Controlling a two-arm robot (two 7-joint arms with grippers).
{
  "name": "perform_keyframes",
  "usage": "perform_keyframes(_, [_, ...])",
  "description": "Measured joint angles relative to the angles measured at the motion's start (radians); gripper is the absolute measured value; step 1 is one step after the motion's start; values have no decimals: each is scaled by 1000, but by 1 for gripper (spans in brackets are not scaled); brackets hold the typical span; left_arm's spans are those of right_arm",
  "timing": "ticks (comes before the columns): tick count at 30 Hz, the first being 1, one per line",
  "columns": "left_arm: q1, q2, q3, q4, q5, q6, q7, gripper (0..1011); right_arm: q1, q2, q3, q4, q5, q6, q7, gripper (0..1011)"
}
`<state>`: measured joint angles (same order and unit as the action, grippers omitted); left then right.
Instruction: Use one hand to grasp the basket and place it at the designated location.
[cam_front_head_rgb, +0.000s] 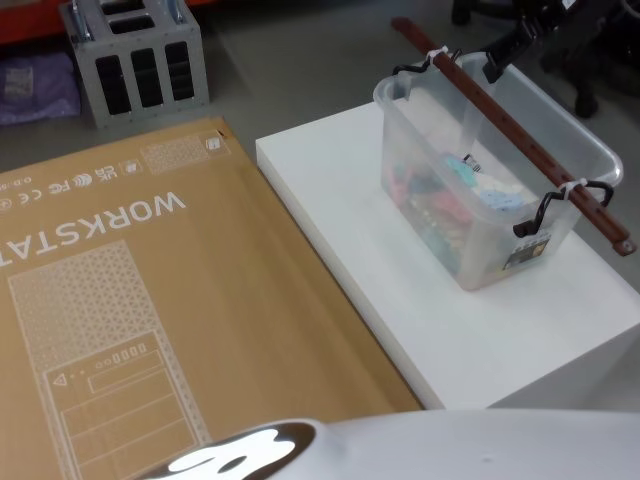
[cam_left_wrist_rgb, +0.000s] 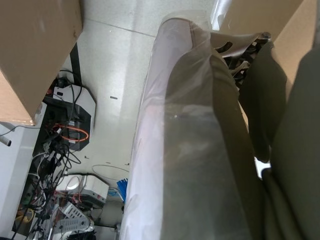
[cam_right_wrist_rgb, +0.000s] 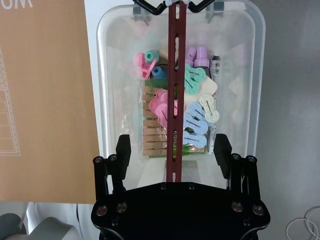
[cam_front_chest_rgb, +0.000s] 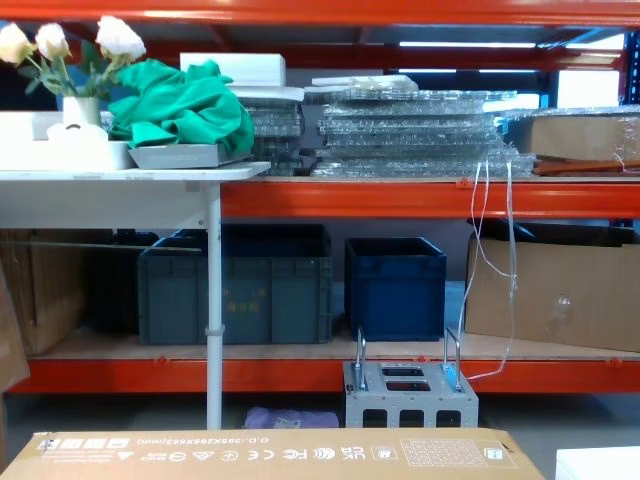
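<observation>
Working one-handed here: holding the right gripper (cam_right_wrist_rgb: 172, 142) just above the near end of the basket (cam_front_head_rgb: 420, 190), spreading its fingers wide to either side of the dark red bar (cam_right_wrist_rgb: 176, 60) and clamping nothing yet. Resting the basket directly below on a white block (cam_front_head_rgb: 350, 220), with a big cardboard box (cam_front_head_rgb: 150, 300) lying off to the gripper's left. Keeping the left arm parked low by the body. Judging the approach as nearly finished: lining up looking done, and leaving the squeeze on the bar, the lift, the carry and the set-down all to come. Unable to tell where the designated spot is. Looking at smooth, milky see-through plastic with rounded corners and a thick flat rim. Noting a thin, flat, slotted strip for a handle, probably rigid, hanging on black wire hooks (cam_front_head_rgb: 540, 215) at each end with white ties (cam_front_head_rgb: 570, 187). Spotting pastel plastic clips (cam_right_wrist_rgb: 195, 120) and wooden pegs (cam_right_wrist_rgb: 152, 135) piled loose under the bar, likely to be shifting once lifted.
</observation>
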<state>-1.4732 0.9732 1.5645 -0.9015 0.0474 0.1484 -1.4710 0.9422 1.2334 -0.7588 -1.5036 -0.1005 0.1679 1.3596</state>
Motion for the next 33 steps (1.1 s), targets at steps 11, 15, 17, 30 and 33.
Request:
perform_keyframes(11, [0,0,0,0,0,0,0,0,0,0,0,0,0,0,0,1000])
perform_keyframes(15, [0,0,0,0,0,0,0,0,0,0,0,0,0,0,0,1000])
perform_keyframes(17, [0,0,0,0,0,0,0,0,0,0,0,0,0,0,0,1001])
perform_keyframes(30, [0,0,0,0,0,0,0,0,-3,-13,4,19,-15,-1,4,1000])
perform_keyframes(33, [0,0,0,0,0,0,0,0,-5,-20,7,28,-24,-4,8,1000])
